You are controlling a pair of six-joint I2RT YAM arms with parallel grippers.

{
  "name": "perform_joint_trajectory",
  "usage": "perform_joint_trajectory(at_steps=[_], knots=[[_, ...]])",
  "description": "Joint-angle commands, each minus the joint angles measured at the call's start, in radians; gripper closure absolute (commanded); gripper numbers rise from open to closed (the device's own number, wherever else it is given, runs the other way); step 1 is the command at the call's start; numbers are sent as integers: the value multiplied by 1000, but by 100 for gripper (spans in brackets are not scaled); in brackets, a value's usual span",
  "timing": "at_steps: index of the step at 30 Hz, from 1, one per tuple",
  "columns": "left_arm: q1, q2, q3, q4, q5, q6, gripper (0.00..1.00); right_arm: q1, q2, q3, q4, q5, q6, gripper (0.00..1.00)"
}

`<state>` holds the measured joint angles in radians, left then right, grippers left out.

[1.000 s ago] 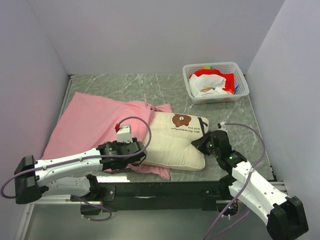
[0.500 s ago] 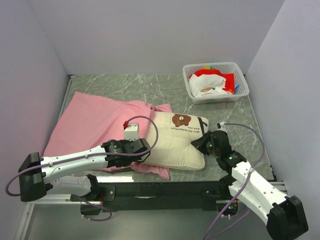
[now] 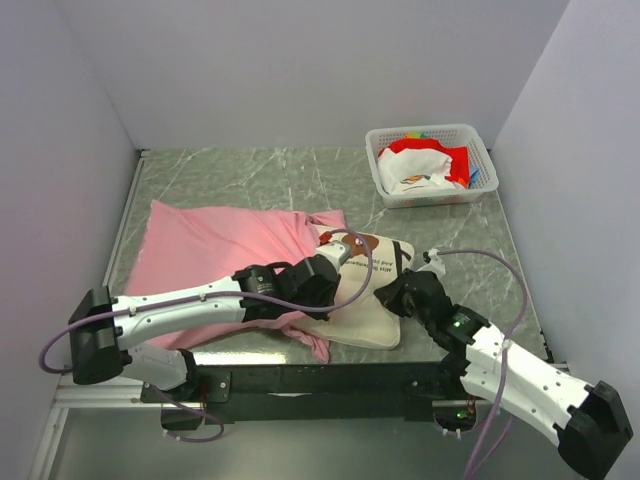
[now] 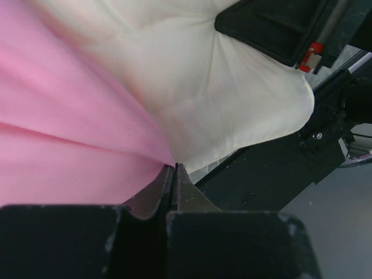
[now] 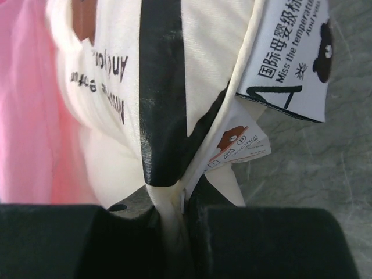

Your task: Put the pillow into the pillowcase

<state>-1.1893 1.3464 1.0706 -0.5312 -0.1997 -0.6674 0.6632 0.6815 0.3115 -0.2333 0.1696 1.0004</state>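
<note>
Left gripper is up above the left half of the pillow, with its jaws pressed fully together. The wrist view shows the pink edge of the pillowcase nipped right at the tips. The pillowcase lies rumpled to the left of the pillow, and its right hem laps over the pillow's left side. The brown bear face peeks out just beyond the left gripper. At the pillow's right edge, the right gripper is clamped narrow on the cream seam, right beside the sewn labels. The pillow lies flat on the green marbled table. Well behind the pillow, to its right, sits a white basket of clothes.
</note>
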Motion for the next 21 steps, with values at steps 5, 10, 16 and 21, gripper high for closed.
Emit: perform_joint_trajectory(at_steps=[5, 10, 16, 21], knots=[[38, -117, -18, 7, -65, -92, 84, 29, 58, 5, 71, 117, 46, 100], [76, -210, -42, -55, -159, -133, 42, 29, 62, -2, 69, 102, 18, 100], [210, -127, 121, -179, -236, -75, 22, 23, 39, 8, -16, 120, -35, 45], [341, 32, 219, -171, -159, 26, 21, -16, 9, 84, -145, 159, -120, 0]])
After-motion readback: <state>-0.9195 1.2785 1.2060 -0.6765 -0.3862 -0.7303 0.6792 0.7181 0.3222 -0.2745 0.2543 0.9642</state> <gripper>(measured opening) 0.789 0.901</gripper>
